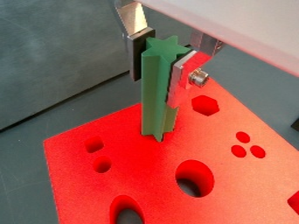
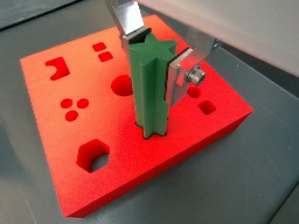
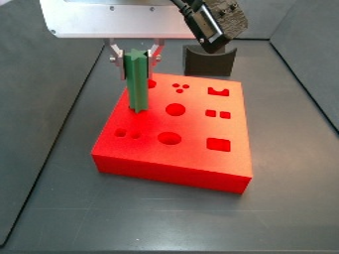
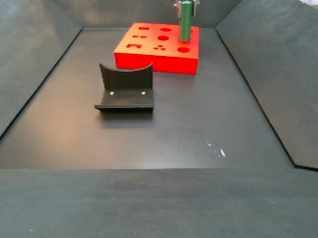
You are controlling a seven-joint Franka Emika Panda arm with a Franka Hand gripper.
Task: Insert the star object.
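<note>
From where I stand, the fixture [image 4: 125, 89] sits alone on the dark floor, left of and nearer than the red block [image 4: 155, 46], well apart from it. On the block's right side, in a side view, the star object [image 4: 185, 20] stands upright, its lower end in the block's surface [image 2: 151, 133]. The gripper [image 1: 158, 54] sits over it, silver fingers [image 2: 128, 17] clamped on the bar's upper part in both wrist views.
</note>
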